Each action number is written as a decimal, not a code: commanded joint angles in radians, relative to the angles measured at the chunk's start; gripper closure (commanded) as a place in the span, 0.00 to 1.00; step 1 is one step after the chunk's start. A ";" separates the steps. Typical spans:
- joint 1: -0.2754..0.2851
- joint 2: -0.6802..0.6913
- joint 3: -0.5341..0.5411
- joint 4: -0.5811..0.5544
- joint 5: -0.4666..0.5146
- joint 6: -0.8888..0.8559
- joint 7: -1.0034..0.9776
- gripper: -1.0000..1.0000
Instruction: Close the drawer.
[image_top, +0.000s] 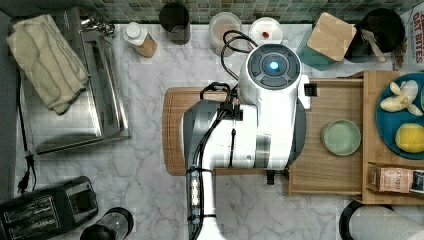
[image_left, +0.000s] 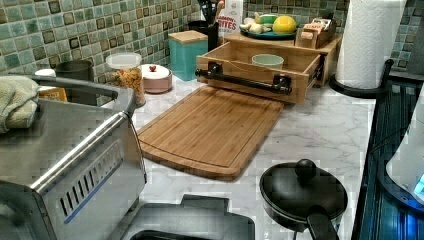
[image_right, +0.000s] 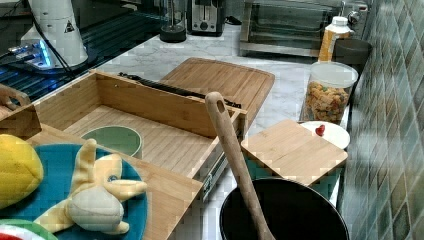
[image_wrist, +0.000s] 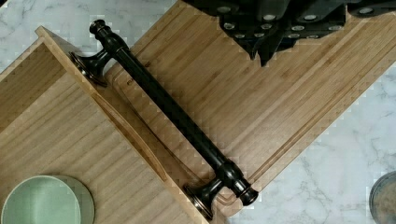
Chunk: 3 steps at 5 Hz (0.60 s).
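Tool (image_wrist: 271, 46) hangs over the cutting board (image_wrist: 261, 93); jaw state: can't tell. Drawer (image_top: 325, 175) is pulled open w/ green bowl (image_top: 341, 137) inside. In the top view, drawer lies at 3 o'clock from your tool; its handle (image_wrist: 170, 112) runs 12–6. Push toward 3.

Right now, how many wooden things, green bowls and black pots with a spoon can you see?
Wooden things: 4, the drawer, the cutting board, the square lid and the packet holder
Green bowls: 1
Black pots with a spoon: 1
Total: 6
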<state>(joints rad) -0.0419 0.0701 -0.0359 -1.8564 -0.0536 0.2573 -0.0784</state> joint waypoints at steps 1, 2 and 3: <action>-0.002 0.000 0.000 0.000 -0.002 0.000 0.000 1.00; -0.021 0.009 0.000 -0.030 0.037 0.032 -0.243 1.00; -0.032 0.014 0.007 -0.061 0.030 0.080 -0.476 1.00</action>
<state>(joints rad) -0.0536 0.0839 -0.0322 -1.8750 -0.0363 0.3076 -0.4436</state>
